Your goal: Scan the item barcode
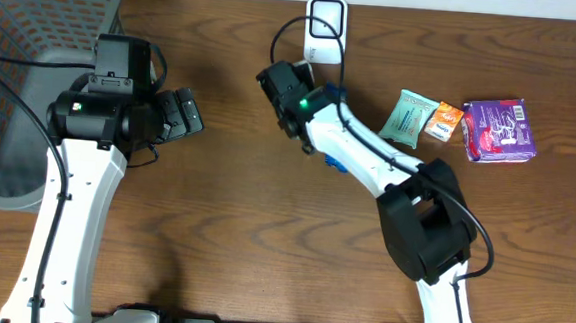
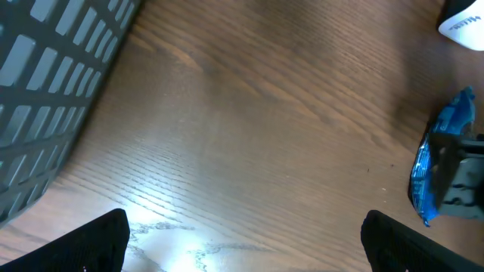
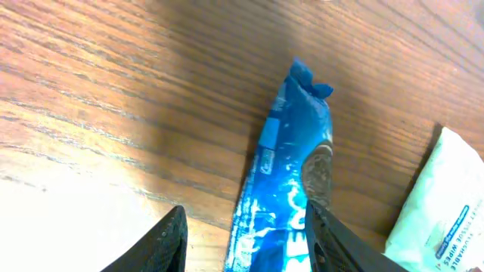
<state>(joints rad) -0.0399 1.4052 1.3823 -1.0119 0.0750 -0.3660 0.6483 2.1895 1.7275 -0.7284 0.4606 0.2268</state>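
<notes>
Right pincer is down low over the counter, and there's the blue packet lying flat on the wood, right in the gap between its two fingers. The jaws are parted. One finger stands clear of the wrapper with bare wood showing between them, and the other sits right at the packet's opposite edge. I can't tell whether it's touching. Nothing is clamped here. The packet runs lengthwise out ahead of the pincer, with its crimped end pointing away from the fingertips.

Just off to one side of that pincer is the corner of a white wipes sachet, near the blue packet but apart from it.

From above, the white scanner sits at the counter's far edge, just beyond the right arm's wrist. Further out to the side is a row of a green-and-white sachet, a small orange packet and a purple pack, all well away from the pincer.

Left pincer has its jaws spread as wide as they go, with nothing but bare wood between them. The blue packet shows far off to its side, over by the other arm. The grey mesh basket is right behind the left arm.
</notes>
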